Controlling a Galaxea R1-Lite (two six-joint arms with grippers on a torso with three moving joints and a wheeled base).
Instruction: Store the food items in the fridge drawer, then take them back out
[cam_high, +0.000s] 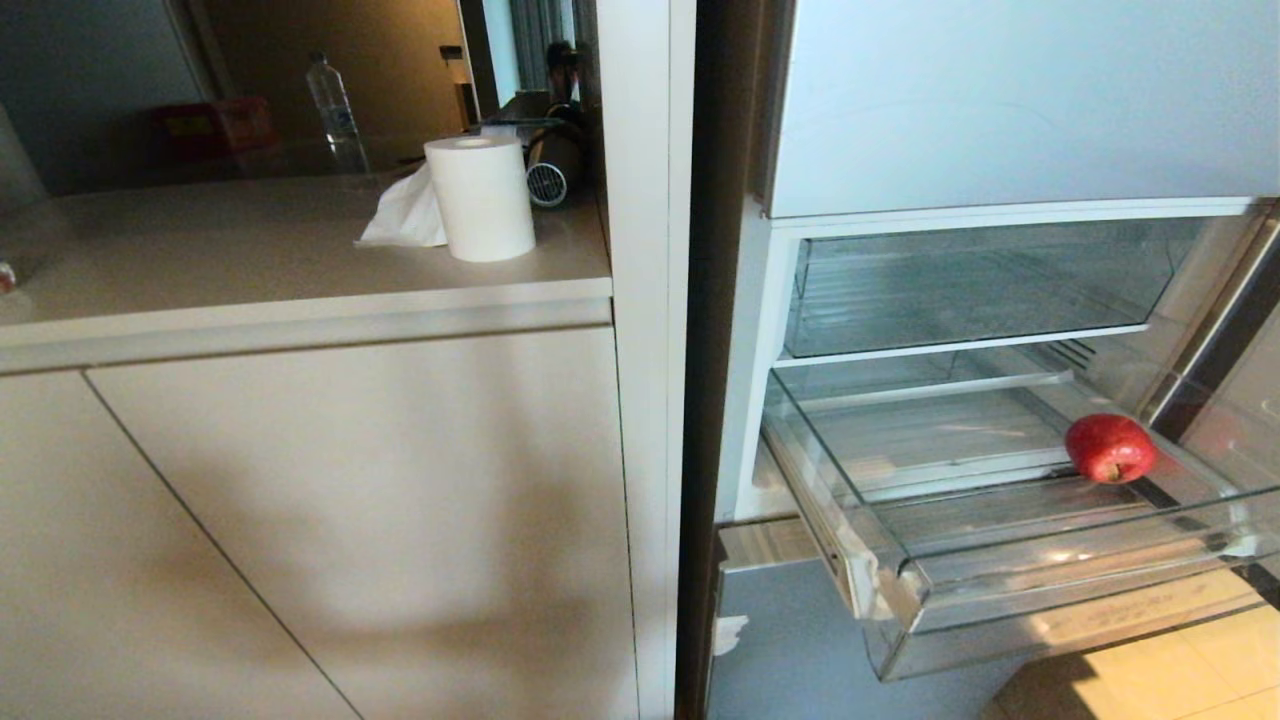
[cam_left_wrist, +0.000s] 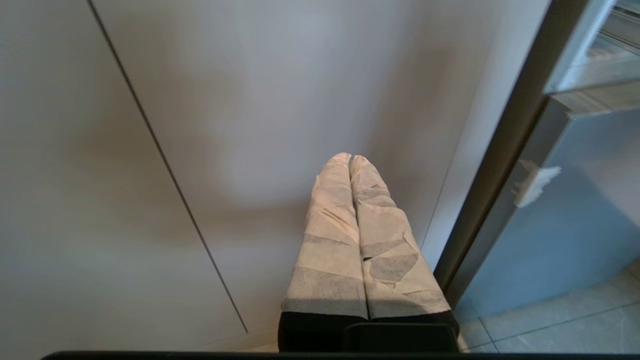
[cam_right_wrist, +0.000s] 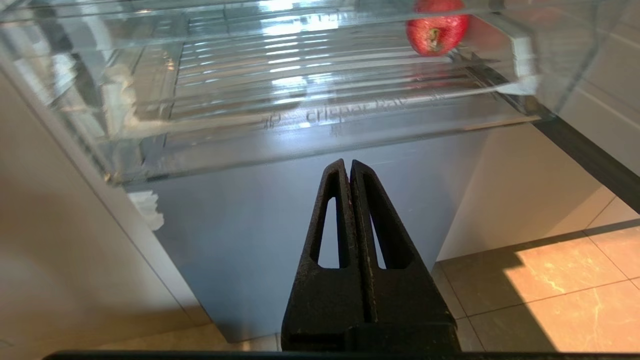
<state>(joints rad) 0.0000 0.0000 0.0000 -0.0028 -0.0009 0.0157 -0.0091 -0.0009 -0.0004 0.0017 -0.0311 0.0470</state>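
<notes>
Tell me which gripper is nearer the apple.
Right. The right gripper sits shut just below the open drawer's front, with the apple inside it. The left gripper, also shut, faces the beige cabinet beside the fridge.

We've got a beige worktop (cam_high: 250, 250) on the left with a white paper roll (cam_high: 482, 196) standing upright near its right end, a crumpled tissue (cam_high: 405, 215) touching its left side. Further back there's a clear water bottle (cam_high: 336, 112), and something red (cam_high: 212, 128) near it that we can't make out. Just behind the roll sits a dark gadget with a round vent (cam_high: 548, 180). Beige cabinets (cam_high: 330, 520) underneath, tiled floor (cam_high: 1180, 670) lower right.
</notes>
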